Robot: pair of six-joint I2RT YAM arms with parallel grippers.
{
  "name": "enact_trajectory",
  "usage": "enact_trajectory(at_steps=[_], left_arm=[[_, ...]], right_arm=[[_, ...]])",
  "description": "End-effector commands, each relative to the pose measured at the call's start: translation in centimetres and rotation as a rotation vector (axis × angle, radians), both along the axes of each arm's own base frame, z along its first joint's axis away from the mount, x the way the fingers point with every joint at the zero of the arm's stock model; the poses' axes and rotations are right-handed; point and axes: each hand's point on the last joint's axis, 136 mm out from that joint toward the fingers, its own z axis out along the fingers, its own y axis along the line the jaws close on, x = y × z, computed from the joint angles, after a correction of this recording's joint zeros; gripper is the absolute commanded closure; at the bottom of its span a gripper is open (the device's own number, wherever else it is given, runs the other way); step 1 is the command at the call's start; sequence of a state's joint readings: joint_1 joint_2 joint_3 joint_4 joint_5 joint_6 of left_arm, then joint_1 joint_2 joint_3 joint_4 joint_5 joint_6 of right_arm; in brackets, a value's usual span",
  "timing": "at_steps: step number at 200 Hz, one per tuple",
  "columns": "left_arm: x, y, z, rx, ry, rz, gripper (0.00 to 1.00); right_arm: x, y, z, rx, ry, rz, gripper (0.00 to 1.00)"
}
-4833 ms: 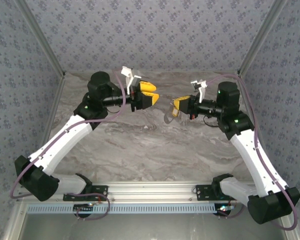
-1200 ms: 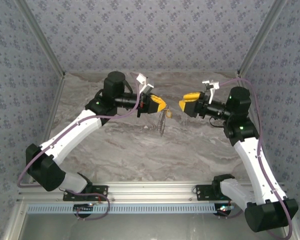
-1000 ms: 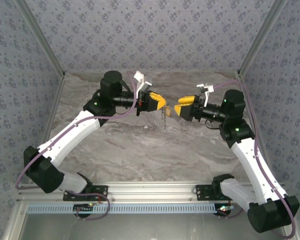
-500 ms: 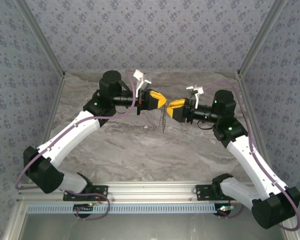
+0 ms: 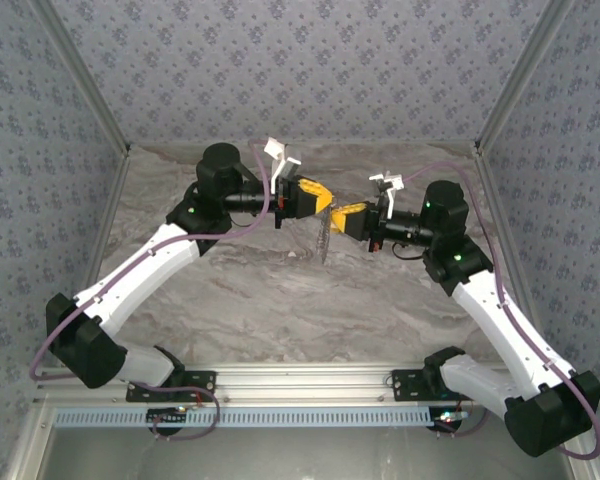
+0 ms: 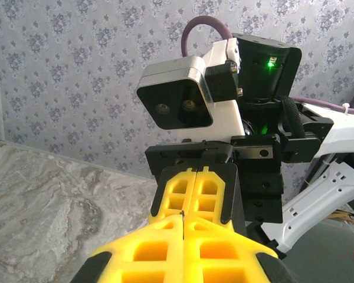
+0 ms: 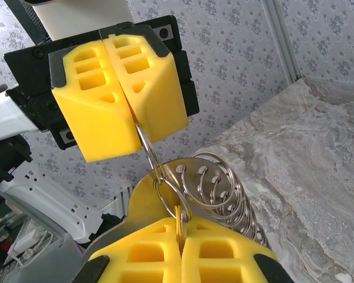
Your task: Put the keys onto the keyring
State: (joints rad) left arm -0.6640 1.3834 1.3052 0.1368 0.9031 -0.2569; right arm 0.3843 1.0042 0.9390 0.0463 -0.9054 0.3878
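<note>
Your left claw pinches the keyring, your right claw clamps the key — both thin holds. Tug sideways and you risk one slipping out.

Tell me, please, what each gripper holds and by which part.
The left gripper pinches the keyring at its top end; the right gripper pinches the key, a brass edge showing in its grip.

Lab-style robot test booth: closed in by patterned backdrop on aluminium posts, robot arms bolted along a marble-look table.
</note>
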Motion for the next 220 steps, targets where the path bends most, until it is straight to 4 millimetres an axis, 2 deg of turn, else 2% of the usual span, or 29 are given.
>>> enact_trajectory(at_steps=[1,69,124,178,183,188,193,209,220], left_arm=[[-1.7,0.8,3.3,-0.084,-0.088,-0.024,1.00],[-2.2,0.5,3.2,-0.080,-0.082,-0.058,1.00],[-2.2,0.1,2.7,-0.075,-0.075,-0.057,1.00],[-2.0,-0.2,2.4,-0.078,-0.071,-0.044,1.00],[-1.9,-0.2,2.4,-0.077,-0.069,-0.042,1.00],[-1.9,-0.1,2.4,-0.077,-0.069,-0.038,1.00],[-1.8,-0.1,2.4,-0.077,-0.069,-0.033,1.00],[-1.8,0.0,2.4,-0.081,-0.072,-0.020,1.00],[-1.7,0.1,2.4,-0.085,-0.073,-0.012,1.00]], right_arm=[[-0.2,0.0,-0.1,-0.006,0.005,0.016,1.00],[0.4,1.2,1.3,0.003,0.020,0.106,1.00],[-0.4,2.0,2.2,0.013,-0.006,0.142,1.00],[-0.4,1.4,0.5,-0.006,0.045,0.119,1.00],[-0.4,1.2,0.3,-0.008,0.048,0.113,0.94],[-0.3,0.8,0.2,-0.009,0.053,0.099,0.82],[-0.3,0.5,0.1,-0.011,0.055,0.087,0.75],[0.0,-1.2,-0.3,-0.012,0.064,0.038,0.62],[-0.1,-2.6,-0.2,-0.005,0.058,-0.001,0.58]])
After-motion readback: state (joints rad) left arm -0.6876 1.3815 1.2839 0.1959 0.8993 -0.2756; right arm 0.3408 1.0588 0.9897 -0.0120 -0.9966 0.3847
